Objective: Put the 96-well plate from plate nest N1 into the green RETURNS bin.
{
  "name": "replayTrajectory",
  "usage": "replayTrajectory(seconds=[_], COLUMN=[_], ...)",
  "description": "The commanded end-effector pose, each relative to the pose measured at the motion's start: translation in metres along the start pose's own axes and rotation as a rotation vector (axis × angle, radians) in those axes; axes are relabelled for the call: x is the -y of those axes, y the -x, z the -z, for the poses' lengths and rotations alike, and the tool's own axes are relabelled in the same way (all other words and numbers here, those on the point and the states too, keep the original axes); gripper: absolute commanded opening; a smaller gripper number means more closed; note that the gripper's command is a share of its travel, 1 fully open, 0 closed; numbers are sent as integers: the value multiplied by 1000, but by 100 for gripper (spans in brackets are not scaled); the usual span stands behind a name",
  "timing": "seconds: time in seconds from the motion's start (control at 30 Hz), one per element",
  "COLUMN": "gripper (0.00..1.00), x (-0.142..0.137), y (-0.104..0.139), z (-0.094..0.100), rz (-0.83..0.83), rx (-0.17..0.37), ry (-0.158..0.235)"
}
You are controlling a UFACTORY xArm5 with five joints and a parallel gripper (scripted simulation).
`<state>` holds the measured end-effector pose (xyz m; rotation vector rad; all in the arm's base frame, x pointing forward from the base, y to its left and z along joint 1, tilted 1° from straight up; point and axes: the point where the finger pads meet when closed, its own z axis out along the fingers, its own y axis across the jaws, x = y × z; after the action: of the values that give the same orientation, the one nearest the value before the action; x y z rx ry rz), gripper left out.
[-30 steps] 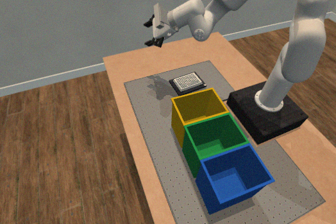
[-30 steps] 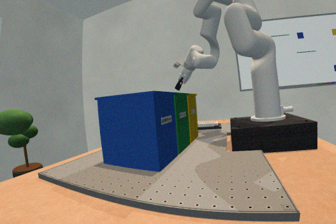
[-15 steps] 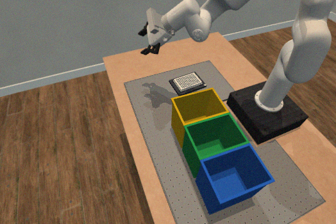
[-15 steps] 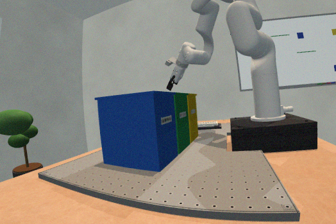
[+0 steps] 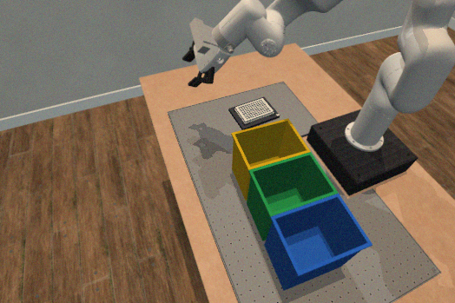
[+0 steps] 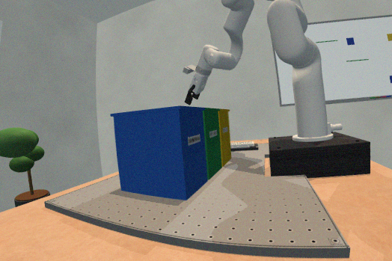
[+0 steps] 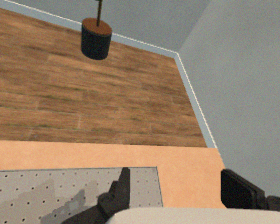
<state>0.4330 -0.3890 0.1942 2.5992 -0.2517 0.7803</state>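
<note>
The white 96-well plate (image 5: 254,109) lies flat in its black nest (image 5: 257,121) at the far end of the grey mat, just beyond the yellow bin; in the exterior view it shows as a thin sliver (image 6: 244,144) behind the bins. The green bin (image 5: 292,184) stands upright between the yellow bin (image 5: 268,148) and the blue bin (image 5: 319,239). My gripper (image 5: 194,68) is open and empty, high in the air, left of and beyond the plate, tilted down and outward. It also shows in the exterior view (image 6: 191,97). The wrist view shows both fingers over the mat's far corner; the plate is out of that view.
The three bins touch in a row, each with a small label (image 6: 213,133) on its side. The black robot base (image 5: 361,152) stands right of the bins. A potted plant (image 7: 96,38) stands on the wooden floor beyond the table. The table edge lies just past the mat.
</note>
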Motion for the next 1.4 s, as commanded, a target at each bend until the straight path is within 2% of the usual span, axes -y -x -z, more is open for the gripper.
replayTrajectory(seconds=[0.0,0.03,0.2,0.27,0.43,0.5,0.67,0.73,0.9,0.93,1.0,1.03,1.17,1.23,1.37], gripper=[100,100,100,100,100,100,100,100,100,100,100,100,100,100,100], x=[19,27,39,57,65,82,95,111,122,131,131,137,148,163,173], y=[-9,-13,-15,-22,-23,-28,-29,-33,-33,-35,-35,-36,-36,-38,-36], z=[4,5,10,13,17,21,28,33,40,43,43,45,53,59,68], rz=[0,2,1,6,6,12,11,20,19,25,25,29,28,41,39], rx=[22,36,30,65,62,99,95,134,130,155,155,171,169,211,209], ry=[-40,-58,-69,-109,-116,-153,-164,-198,-207,-225,-225,-238,-246,-274,-282])
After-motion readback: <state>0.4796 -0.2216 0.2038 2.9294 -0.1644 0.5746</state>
